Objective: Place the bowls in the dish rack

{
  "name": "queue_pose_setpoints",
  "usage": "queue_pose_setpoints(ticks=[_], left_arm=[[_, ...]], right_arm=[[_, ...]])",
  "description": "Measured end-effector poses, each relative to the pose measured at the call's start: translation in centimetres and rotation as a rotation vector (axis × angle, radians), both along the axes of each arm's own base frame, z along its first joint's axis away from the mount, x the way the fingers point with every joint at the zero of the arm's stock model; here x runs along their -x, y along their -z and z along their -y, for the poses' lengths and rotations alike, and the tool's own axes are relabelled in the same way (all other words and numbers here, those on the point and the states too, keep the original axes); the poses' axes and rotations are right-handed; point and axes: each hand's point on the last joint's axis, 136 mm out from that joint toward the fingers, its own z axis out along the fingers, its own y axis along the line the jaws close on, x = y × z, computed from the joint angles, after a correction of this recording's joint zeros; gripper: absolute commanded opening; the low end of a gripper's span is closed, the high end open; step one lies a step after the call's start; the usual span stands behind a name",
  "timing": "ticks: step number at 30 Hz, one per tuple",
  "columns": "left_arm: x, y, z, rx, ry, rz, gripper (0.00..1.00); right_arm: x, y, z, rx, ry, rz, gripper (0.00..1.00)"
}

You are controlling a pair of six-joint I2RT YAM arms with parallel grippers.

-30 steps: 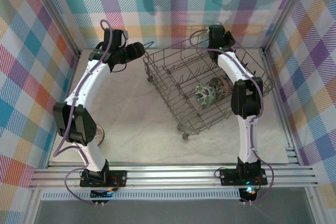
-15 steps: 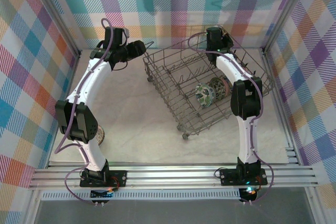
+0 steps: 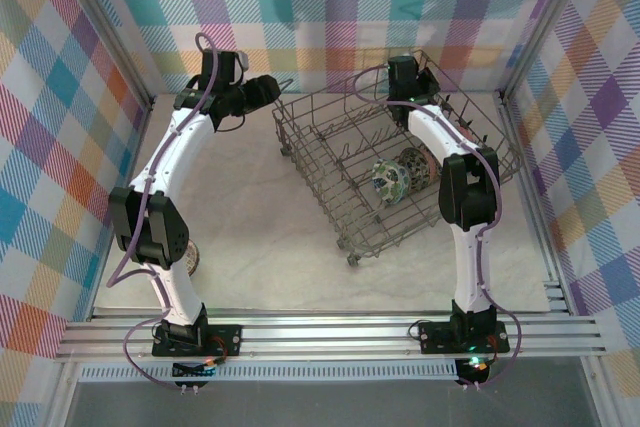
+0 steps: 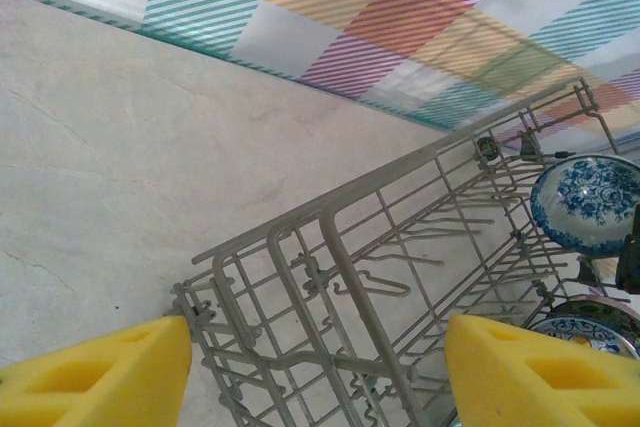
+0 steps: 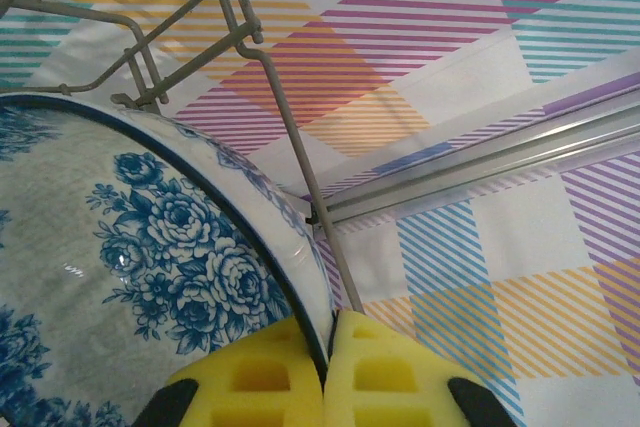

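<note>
The right claw [image 5: 325,352] has edged left over the dish rack [image 5: 283,117] — clamped tight on the rim of a blue-white bowl [image 5: 150,237] just left of it. The left claw [image 4: 320,372] gapes empty — rack directly ahead.

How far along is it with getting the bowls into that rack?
Partly done. A green bowl and a brown bowl already stand in the dish rack. The right gripper pinches a blue-and-white bowl by its rim at the rack's far side. One more bowl sits on the table beside the left arm. The left gripper is open and empty.
</note>
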Motion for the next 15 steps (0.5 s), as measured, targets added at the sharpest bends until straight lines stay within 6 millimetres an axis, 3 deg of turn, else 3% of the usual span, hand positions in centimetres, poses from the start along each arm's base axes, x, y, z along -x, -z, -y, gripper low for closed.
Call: queue_pose_setpoints(ticks=[15], left_arm=[[-0.26, 0.65, 0.16, 0.005, 0.004, -0.015, 0.68]], right_arm=[[0.84, -0.43, -0.12, -0.002, 0.044, -0.023, 0.0]])
